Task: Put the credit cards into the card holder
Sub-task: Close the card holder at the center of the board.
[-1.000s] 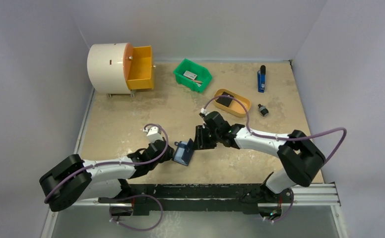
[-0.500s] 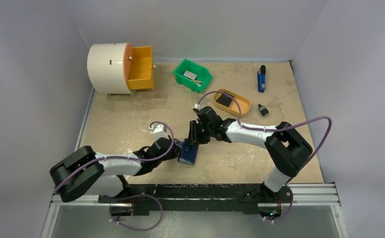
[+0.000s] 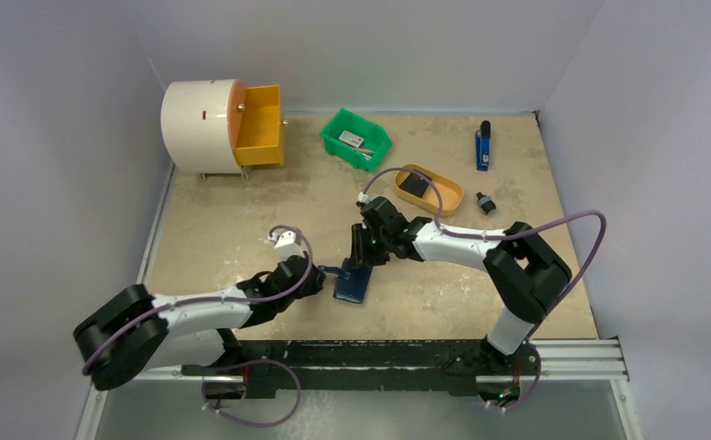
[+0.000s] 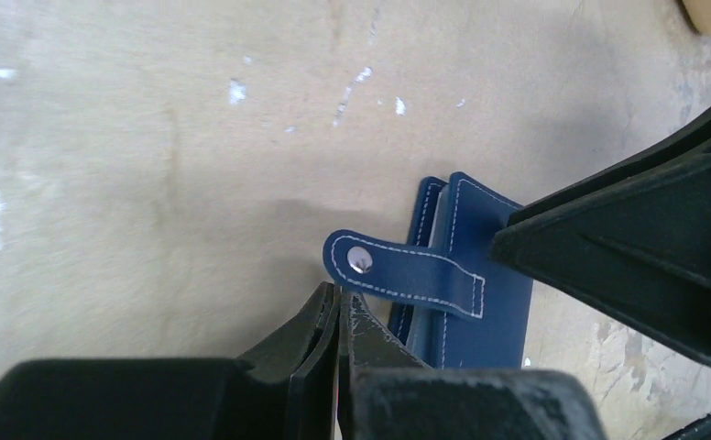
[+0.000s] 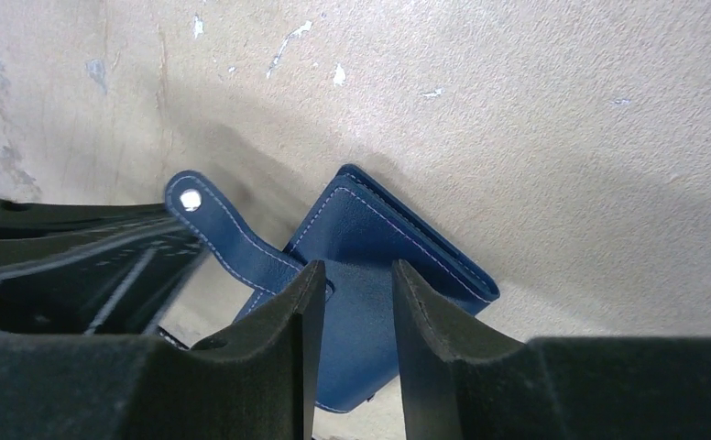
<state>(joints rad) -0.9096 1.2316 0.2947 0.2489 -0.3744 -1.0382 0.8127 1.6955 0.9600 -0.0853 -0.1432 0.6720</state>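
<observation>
Desk [image 3: 242, 229] carries the navy, white-stitched card holder [image 3: 352, 284] near its front middle, lying between my pincers. Right pincer [image 5: 358, 270] stands parted over its cover. Left pincer [image 4: 336, 298] is clenched just beside the snap tab [image 4: 407, 275] with its silver stud [image 4: 360, 261].

We find the card holder [image 3: 352, 285] hemmed in near the table's [image 3: 224, 220] front middle: left gripper [image 3: 324, 272] closes off its left, right gripper [image 3: 362, 261] its far side. Bare table lies open near and right. Green bin [image 3: 378, 137] and orange tray [image 3: 453, 197] stand close together behind.
</observation>
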